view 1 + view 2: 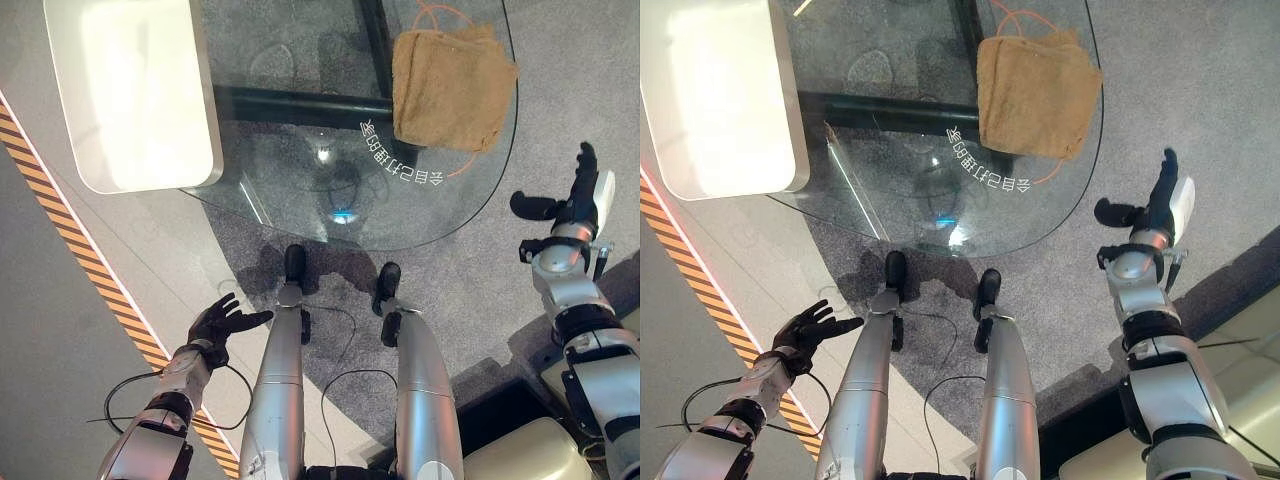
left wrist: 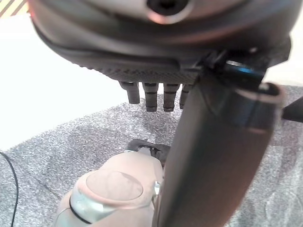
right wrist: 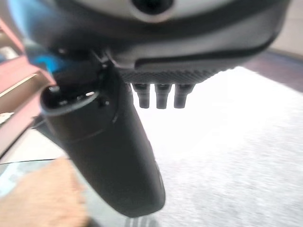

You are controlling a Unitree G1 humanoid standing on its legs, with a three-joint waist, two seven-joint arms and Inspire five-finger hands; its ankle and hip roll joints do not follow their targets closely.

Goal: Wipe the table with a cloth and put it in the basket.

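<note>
Right now both hands are empty. Right hand (image 1: pixel 578 195) is raised off the desk's right edge, fingers straight and apart, thumb sticking out sideways, gripping nothing. Its wrist view agrees: fingers extended, tan fabric at the frame's corner just past the thumb. Left hand (image 1: pixel 222 322) hangs low on the robot's left, over the grey floor (image 1: pixel 60 330) next to the striped hazard tape (image 1: pixel 70 235), fingers loosely spread, also holding nothing.

Cloth (image 1: pixel 452 88) is a folded tan square lying flat on the round glass desk (image 1: pixel 300 190), at its far right part, one corner close to the rim. An orange cord (image 1: pixel 440 12) loops at its far edge. It's roughly square, so no real long axis; its edges sit slightly skewed to the desk rim.

Key relation: the cloth lies forward and inward of the right hand, near but not touching. The left hand is well apart from it, on the other side of the desk. So the right arm is the obvious one to reach.

White slab (image 1: pixel 130 90) overlaps the desk's far left. Can't spot a basket.

Judgement: wiping not started; next move is a reach forward-left, then palm down on the cloth.
</note>
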